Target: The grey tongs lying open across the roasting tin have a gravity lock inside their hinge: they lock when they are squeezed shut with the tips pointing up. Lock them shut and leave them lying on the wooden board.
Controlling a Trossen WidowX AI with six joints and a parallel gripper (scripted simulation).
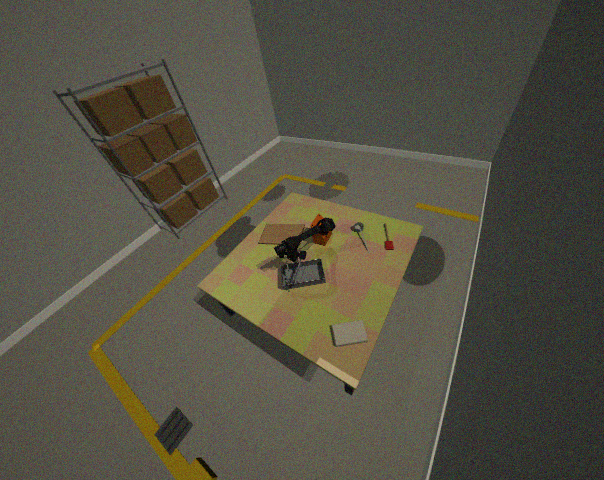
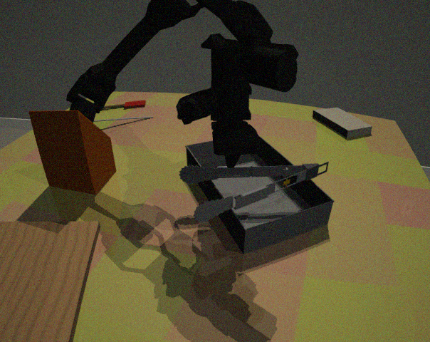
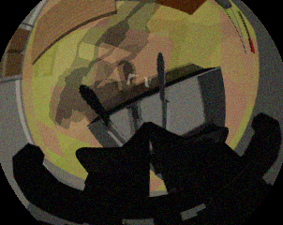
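The grey tongs lie across the roasting tin, their arms spread in a narrow V. Their scalloped tips reach past the tin's rim on the left in the exterior view; the hinge and its pull loop are at the right. My gripper is shut and empty, pointing down. Its fingertips are right at the far arm of the tongs, on its far side; whether they touch is unclear. In the wrist view my fingers hide the hinge. The wooden board is bare.
An orange-brown block stands between the board and the arm's base. A pale flat box lies off to one side. A grey round-headed tool and a red-ended tool lie beyond the arm.
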